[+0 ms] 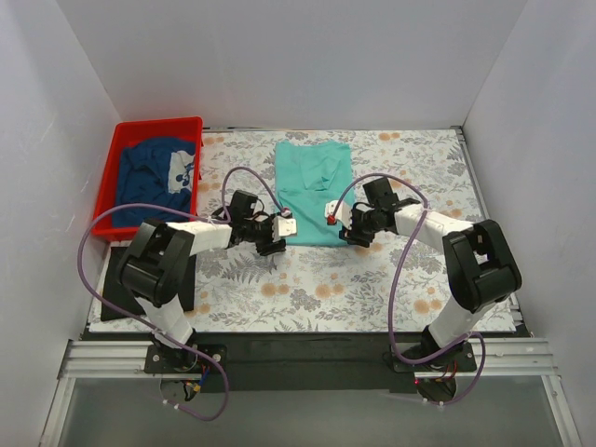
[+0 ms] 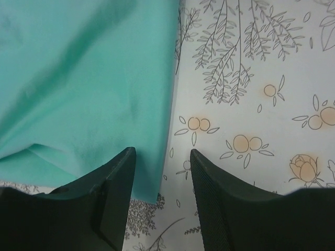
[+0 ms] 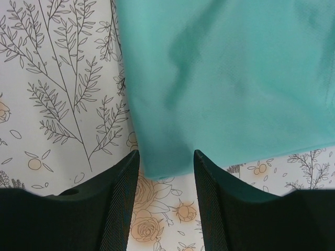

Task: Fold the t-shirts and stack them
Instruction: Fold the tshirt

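Floral-patterned table cover [image 1: 372,279] runs from the black strip where the two arm bases are bolted to the white walls that box the table in on three sides.

Nearest the bases, a flat black shape [image 1: 116,279] lies at the left edge, partly hidden by the left arm. It may be the black t-shirt, but I cannot tell.

Further in, both arms reach inward to the near hem of the teal t-shirt [image 1: 312,186], which lies flat at mid-table as a narrow rectangle with its collar at the far end. The left gripper [image 2: 162,157] has its jaws about half apart and grips nothing. The shirt's long edge runs up between the fingers, and one finger hangs over the cloth. The right gripper [image 3: 166,159] is parted about as far, with the other hem corner lying loose in the gap, unpinched.

By my reading, the step in hand is the crosswise fold of the teal shirt. The next move calls for both grippers to come down together, close on their corners at the same height and carry the hem toward the collar — evenly, or the fold will skew.

Farther left, the navy t-shirt [image 1: 158,182] lies crumpled in the red plastic bin [image 1: 158,124] at the far-left corner, not yet folded.
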`<state>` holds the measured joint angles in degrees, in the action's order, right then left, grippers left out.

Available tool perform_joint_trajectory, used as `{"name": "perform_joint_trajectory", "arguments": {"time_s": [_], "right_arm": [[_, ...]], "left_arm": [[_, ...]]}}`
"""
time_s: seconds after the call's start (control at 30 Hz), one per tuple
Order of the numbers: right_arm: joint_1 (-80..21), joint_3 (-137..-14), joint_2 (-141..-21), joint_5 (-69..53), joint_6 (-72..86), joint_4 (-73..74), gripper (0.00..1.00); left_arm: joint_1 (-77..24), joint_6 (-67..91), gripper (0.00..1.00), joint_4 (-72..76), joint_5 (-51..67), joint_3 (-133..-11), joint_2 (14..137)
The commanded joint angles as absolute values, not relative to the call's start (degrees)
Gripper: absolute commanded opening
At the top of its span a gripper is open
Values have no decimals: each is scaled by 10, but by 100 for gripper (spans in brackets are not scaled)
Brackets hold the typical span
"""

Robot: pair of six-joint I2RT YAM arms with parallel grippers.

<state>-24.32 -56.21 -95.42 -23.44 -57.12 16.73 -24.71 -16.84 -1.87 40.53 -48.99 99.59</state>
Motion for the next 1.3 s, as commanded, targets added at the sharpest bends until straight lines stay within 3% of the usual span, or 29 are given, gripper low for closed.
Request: {"name": "perform_joint_trajectory", "arguments": {"time_s": [0.0,0.27,0.37,0.4,0.43,0.53,1.03,1.27], "right_arm": [[-249,-546,-961,-233,-602,152,53],[-250,-535,-993,-214,-616,155,50],[-250,-536,-1006,-194,-619,154,44],[-249,-538,-1008,-188,-616,152,40],[-249,-540,-1009,-185,-613,151,27],[-249,-548,-1000,-176,-594,153,2],[-235,-739,-904,-193,-563,283,1],[-237,-717,-859,-221,-566,335,1]], "left_arm": [[-247,-182,45,-5,389,-494,1009],[-247,-187,31,-25,372,-500,1033],[-247,-192,24,-34,374,-502,1032],[-247,-192,21,-37,373,-503,1031],[-247,-192,17,-41,373,-504,1030],[-247,-170,3,-47,380,-513,1018],[-214,-71,0,-184,429,-684,947],[-223,-96,0,-262,448,-675,891]]}}
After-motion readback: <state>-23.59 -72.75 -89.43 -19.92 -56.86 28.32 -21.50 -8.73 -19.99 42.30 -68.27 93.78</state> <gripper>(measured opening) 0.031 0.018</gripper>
